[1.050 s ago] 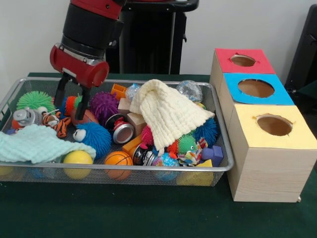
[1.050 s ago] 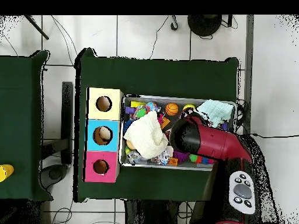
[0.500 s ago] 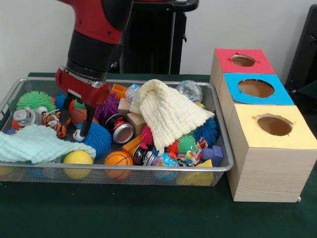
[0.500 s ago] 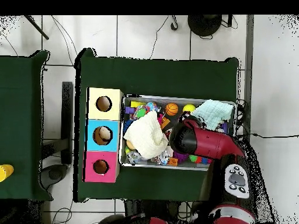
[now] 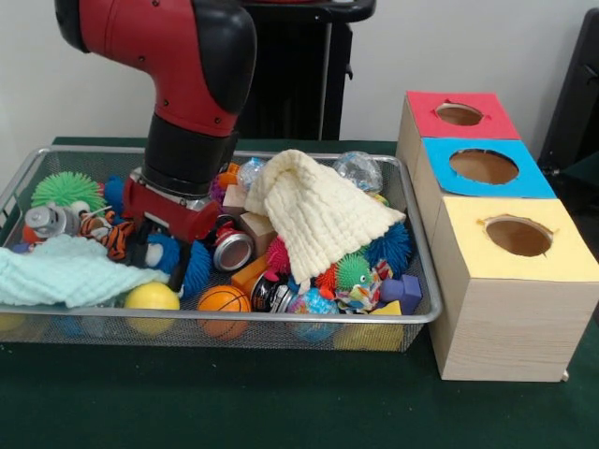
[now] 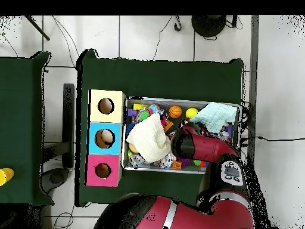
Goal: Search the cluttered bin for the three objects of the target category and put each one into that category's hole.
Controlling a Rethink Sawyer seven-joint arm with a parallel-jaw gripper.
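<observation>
The blue spiky ball point(image 5: 180, 263) lies in the wire bin point(image 5: 281, 318) toward its mint-cloth end, between the mint cloth point(image 5: 65, 271) and the tin can point(image 5: 230, 249), directly beneath the tool point(image 5: 166, 254), whose dark prongs appear to stand either side of it. The tool has not clenched on the ball but merely straddles it. Judged from this, the ball is straight below the tool, so the coming move turns on a vertical lift, with the three holed boxes point(image 5: 487, 168) well apart at the bin's opposite end on the desk point(image 5: 281, 402).
</observation>
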